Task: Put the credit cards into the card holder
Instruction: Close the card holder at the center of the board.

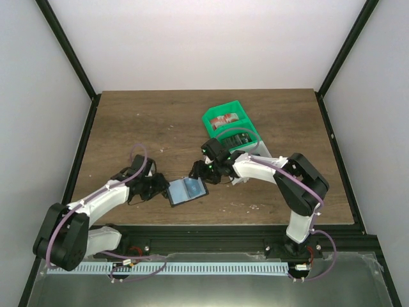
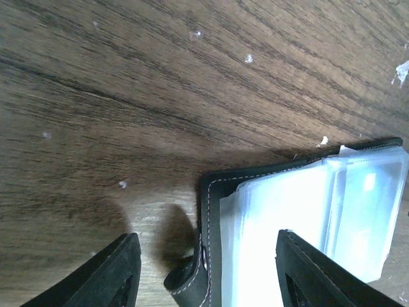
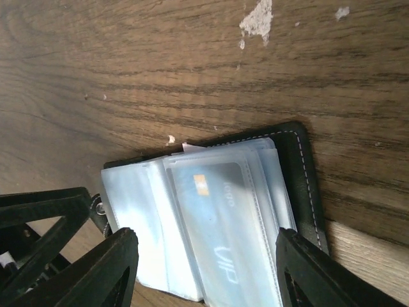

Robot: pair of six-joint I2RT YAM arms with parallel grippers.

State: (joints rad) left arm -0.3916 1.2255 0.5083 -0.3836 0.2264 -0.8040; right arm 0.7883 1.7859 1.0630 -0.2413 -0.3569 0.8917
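Note:
The black card holder (image 1: pixel 187 190) lies open on the wooden table between my two grippers, its clear plastic sleeves facing up. A blue credit card (image 3: pixel 223 230) with a gold chip and "VIP" lettering sits inside a sleeve. My left gripper (image 1: pixel 155 187) is open at the holder's left edge; its fingers straddle the black stitched edge (image 2: pixel 214 211) and the snap strap (image 2: pixel 188 281). My right gripper (image 1: pixel 206 170) is open just above the holder's right side, its fingers on either side of the sleeves (image 3: pixel 140 236). No loose card shows on the table.
A green bin (image 1: pixel 231 130) holding small items stands behind the right gripper, at the table's middle right. A white object (image 1: pixel 246 173) lies under the right arm. Pale crumbs (image 3: pixel 257 16) dot the wood. Black frame posts stand at the table's edges.

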